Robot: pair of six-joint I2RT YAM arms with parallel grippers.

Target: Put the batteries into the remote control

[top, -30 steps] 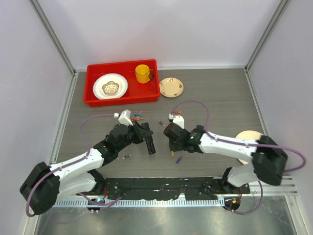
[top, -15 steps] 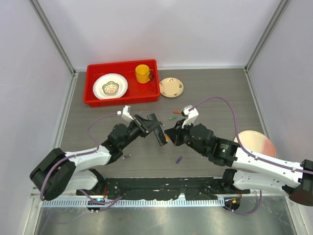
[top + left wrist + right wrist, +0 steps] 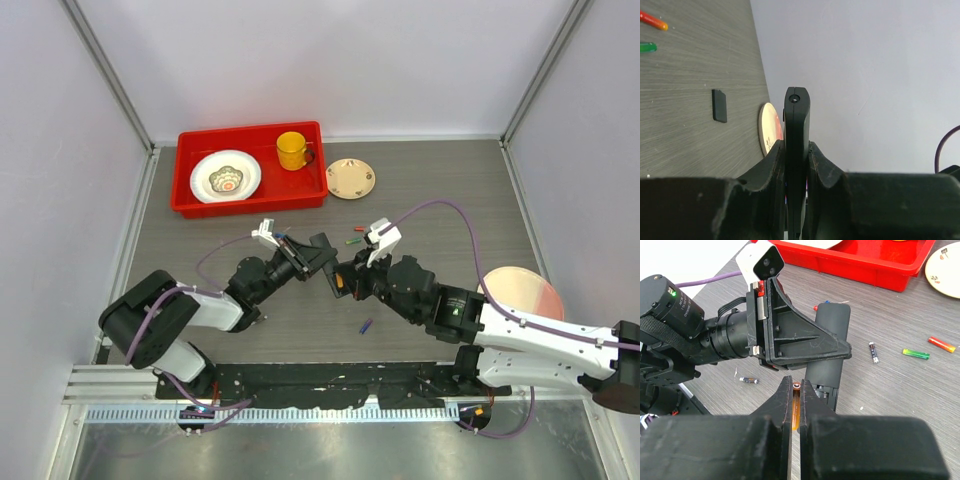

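My left gripper (image 3: 318,256) is shut on the remote control (image 3: 797,117), a slim black bar held edge-on between the fingers and raised off the table. In the right wrist view the remote control (image 3: 830,335) shows its open compartment at its lower end. My right gripper (image 3: 796,390) is shut on an orange battery (image 3: 796,412), whose tip sits just left of that compartment. My right gripper (image 3: 345,283) meets the remote at mid-table. Loose batteries lie on the table: green (image 3: 916,354), red-orange (image 3: 941,344), two dark ones (image 3: 873,352) (image 3: 748,380), and a blue one (image 3: 366,326). The black back cover (image 3: 719,105) lies flat.
A red tray (image 3: 248,207) at the back left holds a white plate (image 3: 225,176) and a yellow cup (image 3: 292,150). A small patterned plate (image 3: 351,178) lies beside it. A pink plate (image 3: 518,292) sits at the right, partly under my right arm.
Both grippers have lifted off the table and come together. The left one raised and turned the remote toward the right; the right one brought the orange battery up to its compartment.
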